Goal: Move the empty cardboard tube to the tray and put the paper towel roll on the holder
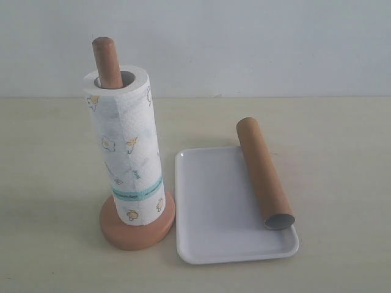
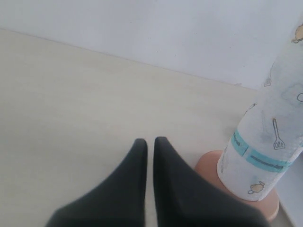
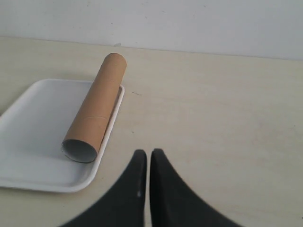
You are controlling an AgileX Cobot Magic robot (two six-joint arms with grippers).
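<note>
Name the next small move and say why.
Probably just park the arms. The roll already sits on the holder. The tube lies on the tray along its rim, far end overhanging. The left gripper and right gripper are shut, holding nothing.

Open tabletop [image 1: 342, 140] lay on either side; the paper towel roll [image 1: 125, 146] on its holder [image 1: 137, 235] stood just beside the tray [image 1: 214, 207], with the cardboard tube [image 1: 264, 177] along the tray's opposite rim.
</note>
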